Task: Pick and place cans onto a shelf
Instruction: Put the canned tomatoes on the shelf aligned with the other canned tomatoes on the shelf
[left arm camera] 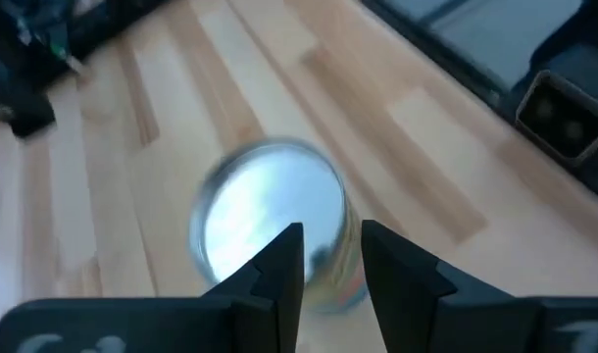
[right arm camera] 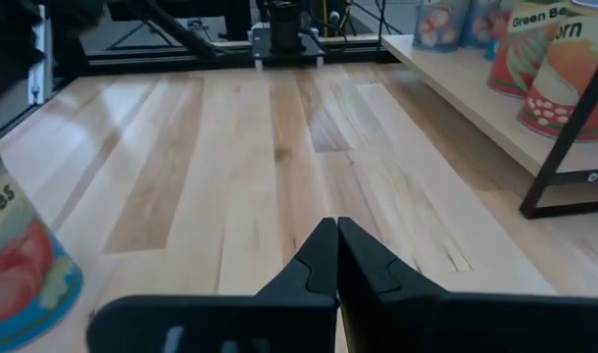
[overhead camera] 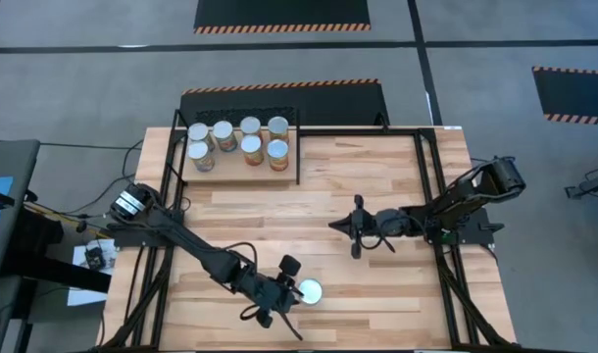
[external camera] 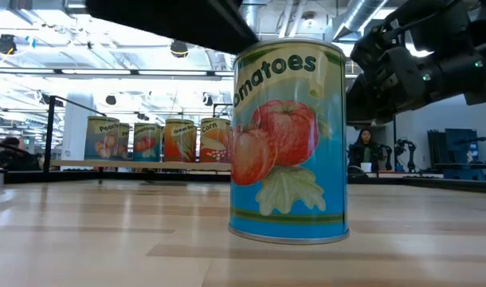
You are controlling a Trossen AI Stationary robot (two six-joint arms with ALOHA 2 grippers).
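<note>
One can (overhead camera: pixel 309 291) with a blue tomato label stands upright on its base on the tabletop near the front edge. It also shows in the low view (external camera: pixel 289 139) and the left wrist view (left arm camera: pixel 270 201). My left gripper (overhead camera: pixel 293 288) hovers just above and beside its silver top, fingers (left arm camera: pixel 279 270) a narrow gap apart, touching nothing that I can see. Several other cans (overhead camera: pixel 238 142) stand on the shelf (overhead camera: pixel 279 175) at the far left. My right gripper (overhead camera: pixel 336 226) is shut and empty over the table's middle.
The shelf's black frame leg (right arm camera: pixel 564 127) stands on the table at the shelf's near corner. Open tabletop (overhead camera: pixel 377 176) lies between the lone can and the shelf. The right arm (overhead camera: pixel 446 206) reaches in from the right edge. People show in the room behind (external camera: pixel 362 151).
</note>
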